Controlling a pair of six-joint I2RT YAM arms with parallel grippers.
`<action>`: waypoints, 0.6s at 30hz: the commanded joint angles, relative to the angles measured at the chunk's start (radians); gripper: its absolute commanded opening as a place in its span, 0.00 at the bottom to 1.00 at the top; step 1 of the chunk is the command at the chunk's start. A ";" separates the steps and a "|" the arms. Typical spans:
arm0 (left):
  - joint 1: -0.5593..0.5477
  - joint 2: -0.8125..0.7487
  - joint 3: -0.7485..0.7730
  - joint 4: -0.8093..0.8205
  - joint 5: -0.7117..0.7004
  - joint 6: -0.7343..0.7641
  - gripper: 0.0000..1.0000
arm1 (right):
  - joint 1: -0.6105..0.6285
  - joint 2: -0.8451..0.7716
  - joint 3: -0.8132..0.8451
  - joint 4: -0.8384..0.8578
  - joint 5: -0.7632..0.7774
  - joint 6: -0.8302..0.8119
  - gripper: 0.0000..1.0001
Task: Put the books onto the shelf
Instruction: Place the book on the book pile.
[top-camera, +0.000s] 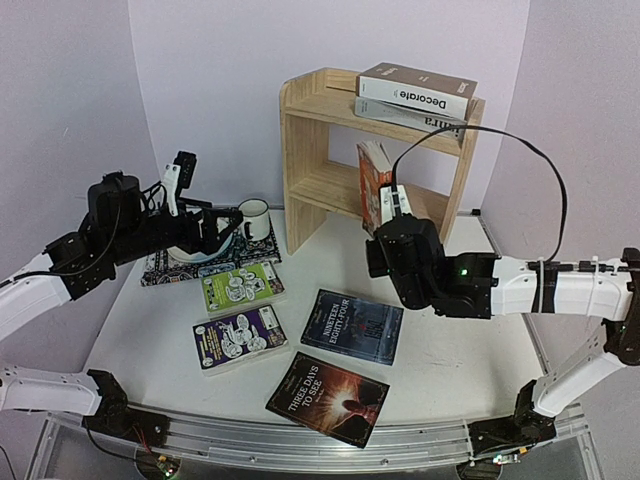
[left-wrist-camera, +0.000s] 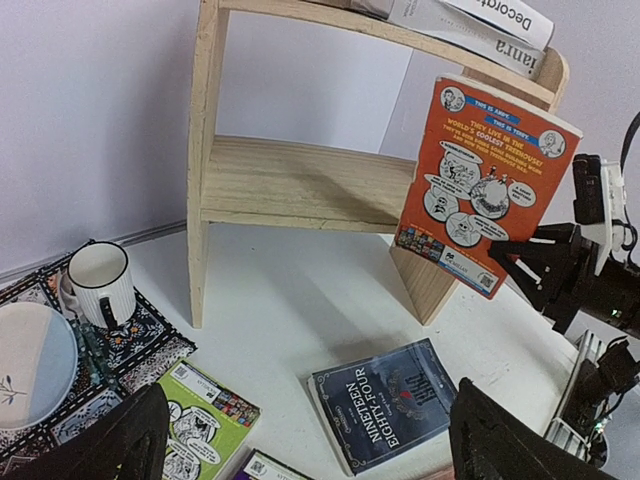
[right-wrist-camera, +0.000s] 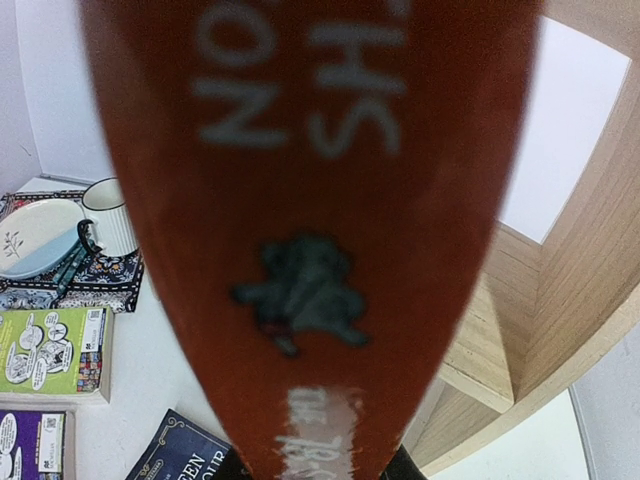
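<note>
Orange book (top-camera: 372, 185) standing upright off table, just in front of shelf (top-camera: 298, 160), at lower tier. Right gripper (top-camera: 388, 208) clamping it from below, spine filling its wrist view. I'm seeing Decorate (top-camera: 415, 90) lying on grey book (top-camera: 420, 117) on top tier. Green (top-camera: 240, 288), purple (top-camera: 238, 338), blue (top-camera: 352, 325) and Three Days (top-camera: 328, 397) lying flat on table. Left gripper (top-camera: 220, 230) hovering over plate (top-camera: 190, 255) on placemat (top-camera: 160, 272), beside mug (top-camera: 254, 218), fingers wide apart, gripping nothing.

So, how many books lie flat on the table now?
4. Green paperback, purple paperback just nearer, Nineteen Eighty-Four to their right, Three Days to See at the front. None seems hidden.
</note>
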 joint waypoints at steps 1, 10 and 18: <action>0.002 0.004 -0.014 0.098 0.045 -0.060 0.97 | 0.003 -0.006 0.070 0.133 -0.004 0.000 0.00; 0.001 0.076 -0.014 0.185 0.134 -0.118 0.95 | 0.003 -0.020 0.041 0.134 -0.035 0.054 0.00; 0.000 0.086 -0.021 0.201 0.145 -0.118 0.95 | 0.003 -0.034 0.051 0.136 0.066 -0.006 0.00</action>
